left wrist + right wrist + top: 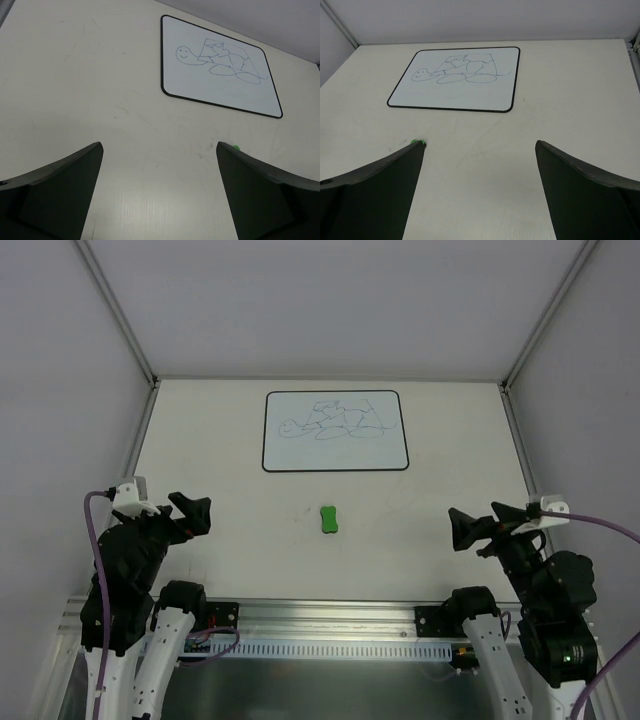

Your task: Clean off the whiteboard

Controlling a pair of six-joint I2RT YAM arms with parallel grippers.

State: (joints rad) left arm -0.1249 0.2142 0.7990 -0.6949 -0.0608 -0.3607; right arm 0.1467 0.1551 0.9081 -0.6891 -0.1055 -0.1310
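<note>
The whiteboard (336, 430) lies flat at the far middle of the table, with a thin dark turtle-like scribble on it. It also shows in the left wrist view (220, 67) and in the right wrist view (456, 78). A small green eraser (328, 519) lies on the table in front of the board; only a sliver shows behind a finger in the left wrist view (235, 147) and in the right wrist view (417, 142). My left gripper (192, 514) is open and empty at the near left. My right gripper (461, 529) is open and empty at the near right.
The table (230, 520) is cream-coloured, walled by white panels at the back and sides. A metal rail (330, 615) with the arm bases runs along the near edge.
</note>
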